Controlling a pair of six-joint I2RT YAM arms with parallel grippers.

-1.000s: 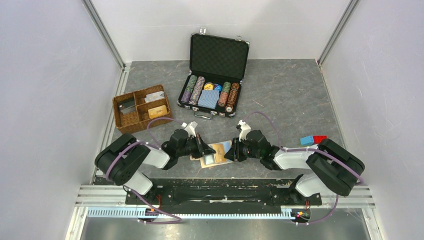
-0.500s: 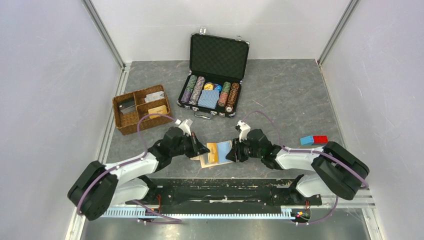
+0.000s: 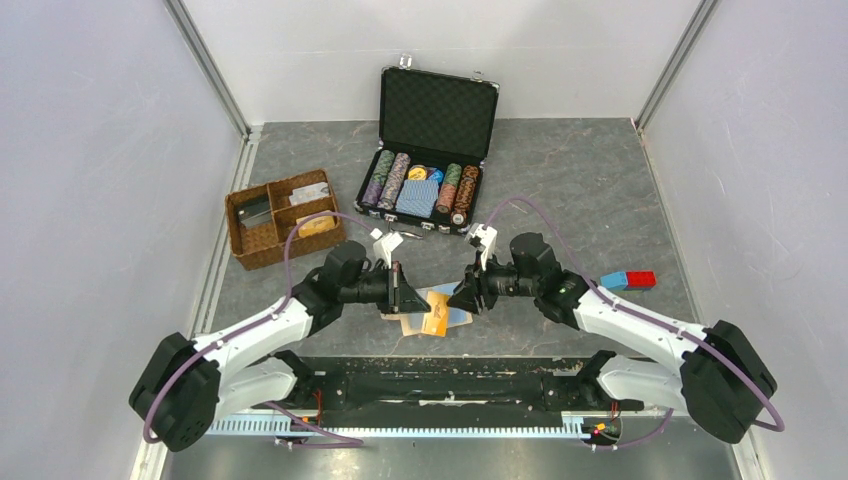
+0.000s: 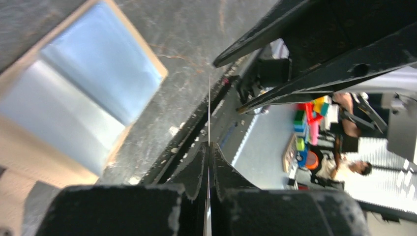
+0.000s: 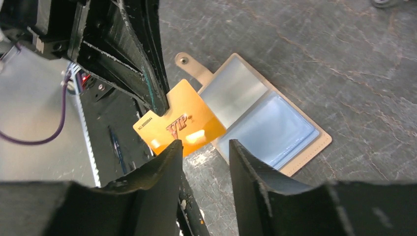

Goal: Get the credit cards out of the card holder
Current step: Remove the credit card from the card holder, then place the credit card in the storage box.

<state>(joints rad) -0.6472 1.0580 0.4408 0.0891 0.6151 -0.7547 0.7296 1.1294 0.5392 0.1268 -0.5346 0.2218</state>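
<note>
We see the left gripper (image 5: 158, 101) clenched on an edge of an orange credit card (image 5: 179, 125). The card overlaps the open card holder (image 5: 265, 123) just beside its strap tab (image 5: 189, 64). The right gripper (image 5: 204, 167) is released above the card holder's near edge, grasping nothing.

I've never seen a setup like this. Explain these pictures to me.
Two robot arms are bolted at the near edge of a grey table. One picture looks down from above; the other two come from a camera on each wrist. The left gripper pinches an orange card at the edge of the open tan wallet, which lies flat. The right gripper stands open, holding nothing. Further back sit a black case of poker chips, a wicker tray, and red and blue blocks.
</note>
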